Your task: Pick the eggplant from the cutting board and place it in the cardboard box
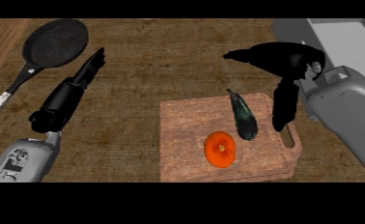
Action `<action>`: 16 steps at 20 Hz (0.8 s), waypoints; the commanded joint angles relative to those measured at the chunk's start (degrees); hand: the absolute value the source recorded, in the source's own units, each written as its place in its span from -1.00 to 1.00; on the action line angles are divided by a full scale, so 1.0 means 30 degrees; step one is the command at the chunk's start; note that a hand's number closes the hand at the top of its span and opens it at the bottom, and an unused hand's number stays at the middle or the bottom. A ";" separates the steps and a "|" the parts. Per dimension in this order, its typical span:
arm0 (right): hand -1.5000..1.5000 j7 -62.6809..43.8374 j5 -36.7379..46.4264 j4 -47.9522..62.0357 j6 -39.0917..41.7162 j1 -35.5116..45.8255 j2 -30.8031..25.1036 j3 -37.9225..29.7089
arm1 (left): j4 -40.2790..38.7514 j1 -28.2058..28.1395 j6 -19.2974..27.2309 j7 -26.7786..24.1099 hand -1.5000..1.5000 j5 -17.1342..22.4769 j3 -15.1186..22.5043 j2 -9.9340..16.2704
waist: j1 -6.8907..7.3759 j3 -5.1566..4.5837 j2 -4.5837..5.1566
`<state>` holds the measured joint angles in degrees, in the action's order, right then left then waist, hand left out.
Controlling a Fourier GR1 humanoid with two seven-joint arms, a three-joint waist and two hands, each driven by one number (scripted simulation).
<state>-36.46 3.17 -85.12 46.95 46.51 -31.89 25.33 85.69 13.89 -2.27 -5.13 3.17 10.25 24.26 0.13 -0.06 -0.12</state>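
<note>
Your eggplant (244,117) lies on the board (187,141), towards its right side, with a tomato (220,149) just near-left of it; your right hand (285,68) hangs over the board's far right corner, fingers (284,107) straight and pointing left beyond the eggplant's far end, only the thumb pointing down, holding nothing; your left hand (71,92) rests at the left over the bench (164,59), fingers straight; a pan (53,42) sits far left.
</note>
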 commanded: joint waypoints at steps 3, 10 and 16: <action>-1.00 -0.3463 -0.0142 -0.0879 0.0920 -0.0681 0.2185 -0.0065 | 0.0867 -0.0851 -0.0628 -0.0140 0.00 -0.0243 -0.0820 0.0145 | 0.0004 0.0010 -0.0017; -1.00 -0.2790 0.2857 -0.1974 0.0601 -0.2508 0.2223 0.0210 | -0.0455 0.0216 -0.1080 -0.0400 0.00 -0.0786 -0.1442 -0.0631 | -0.0102 0.0018 0.0026; -1.00 -0.0539 0.5898 0.1126 0.0327 -0.1750 0.3747 0.0068 | 0.1019 -0.0878 -0.0971 0.0179 0.00 -0.1593 -0.1253 -0.1476 | 0.0110 0.0022 0.0052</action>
<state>-40.32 15.87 -85.18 47.80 40.90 -22.95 25.76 87.19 12.42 -5.08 -5.12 -0.42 6.70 21.18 0.30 0.00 0.02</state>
